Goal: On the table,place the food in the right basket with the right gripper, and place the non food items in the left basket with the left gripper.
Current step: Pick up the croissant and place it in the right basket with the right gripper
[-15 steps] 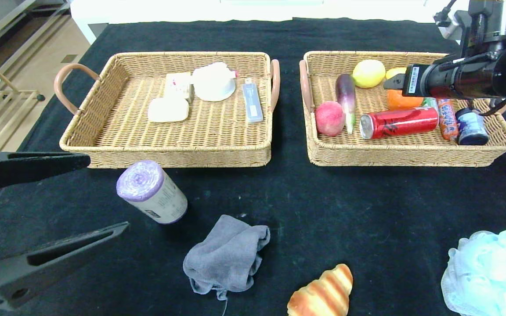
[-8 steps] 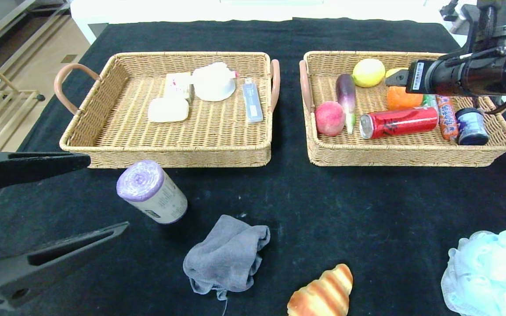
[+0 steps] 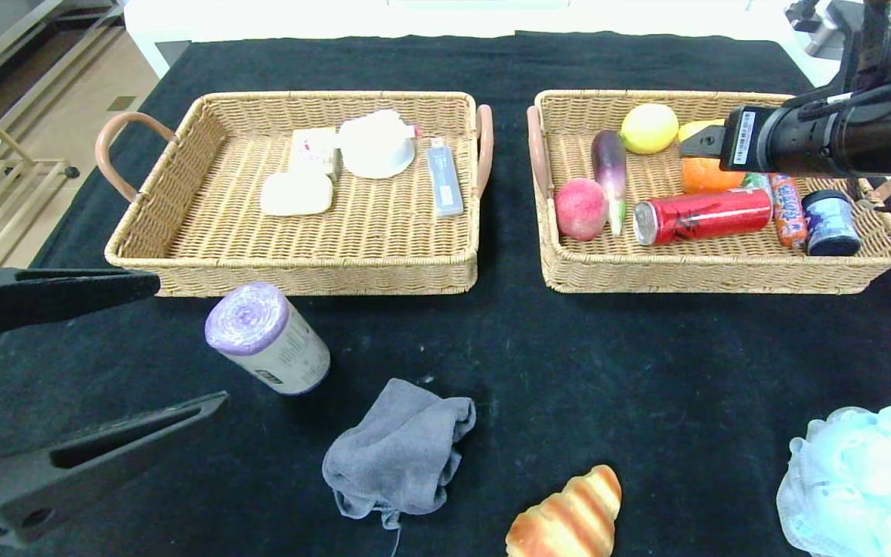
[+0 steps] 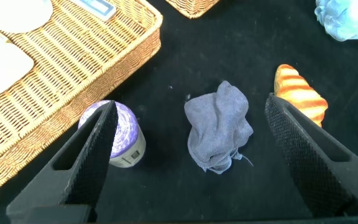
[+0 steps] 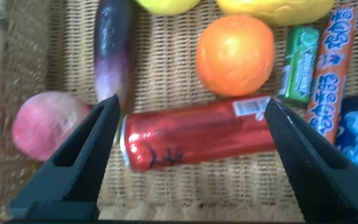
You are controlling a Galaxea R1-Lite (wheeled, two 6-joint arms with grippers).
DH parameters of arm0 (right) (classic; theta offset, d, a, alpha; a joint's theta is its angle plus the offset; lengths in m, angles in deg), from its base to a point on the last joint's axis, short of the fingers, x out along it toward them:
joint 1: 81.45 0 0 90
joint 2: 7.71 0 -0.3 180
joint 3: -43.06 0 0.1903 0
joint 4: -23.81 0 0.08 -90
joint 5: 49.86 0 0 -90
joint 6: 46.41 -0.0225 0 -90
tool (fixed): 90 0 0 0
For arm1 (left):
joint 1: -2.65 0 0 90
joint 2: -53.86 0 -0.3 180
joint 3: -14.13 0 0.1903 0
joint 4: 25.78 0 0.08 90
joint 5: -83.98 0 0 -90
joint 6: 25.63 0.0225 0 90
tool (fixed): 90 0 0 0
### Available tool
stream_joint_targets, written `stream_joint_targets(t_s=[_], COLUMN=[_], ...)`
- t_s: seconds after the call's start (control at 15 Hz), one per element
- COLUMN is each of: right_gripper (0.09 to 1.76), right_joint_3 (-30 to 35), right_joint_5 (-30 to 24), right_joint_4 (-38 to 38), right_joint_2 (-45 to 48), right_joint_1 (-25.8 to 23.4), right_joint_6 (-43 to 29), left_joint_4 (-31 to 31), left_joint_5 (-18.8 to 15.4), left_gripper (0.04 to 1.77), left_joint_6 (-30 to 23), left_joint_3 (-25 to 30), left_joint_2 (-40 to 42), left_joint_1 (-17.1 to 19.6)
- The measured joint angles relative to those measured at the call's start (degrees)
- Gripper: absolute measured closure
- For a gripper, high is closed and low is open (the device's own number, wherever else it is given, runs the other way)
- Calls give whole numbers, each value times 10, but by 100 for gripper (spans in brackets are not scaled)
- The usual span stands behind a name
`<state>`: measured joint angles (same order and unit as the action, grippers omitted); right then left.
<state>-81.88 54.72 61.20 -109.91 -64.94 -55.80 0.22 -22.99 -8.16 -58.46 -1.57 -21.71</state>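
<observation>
- Broadly, two wicker baskets are set side by side on the black table point(image 3: 569, 363); the left basket point(image 3: 298, 263) holds a soap bar, a box, a white cap and a blue stick.
- Food is gathered in the right basket point(image 3: 724, 271): a peach, an eggplant, a lemon, an orange and the red can point(image 3: 702, 216), which lies on its side.
- Above that can the right gripper point(image 5: 191, 155) is held, jaws spread wide and grasping nothing.
- At the near left the left gripper point(image 4: 188, 134) is parked, likewise spread and unloaded.
- On the cloth are seen a blue bath pouf point(image 3: 863, 480), a grey rag point(image 3: 399, 456), a purple bag roll point(image 3: 266, 337) and a croissant point(image 3: 569, 517).
</observation>
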Motion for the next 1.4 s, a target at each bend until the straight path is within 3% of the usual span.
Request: stream_joint_targets(t_s=[0.4, 0.73, 1.4], right_gripper=[15, 15, 15], right_joint_3=[59, 63, 66], right_joint_5=[4, 4, 4], right_joint_4=[51, 167, 319], right_joint_2=[52, 84, 91], right_joint_1=[43, 90, 215], right_joint_6=[-53, -134, -307], left_joint_4=[0, 0, 0], left_joint_5=[0, 0, 0], left_gripper=[9, 9, 9], left_joint_6=[0, 0, 1], left_joint_3=[0, 0, 3], left_joint_2=[0, -1, -4], left_joint_1=[0, 0, -1])
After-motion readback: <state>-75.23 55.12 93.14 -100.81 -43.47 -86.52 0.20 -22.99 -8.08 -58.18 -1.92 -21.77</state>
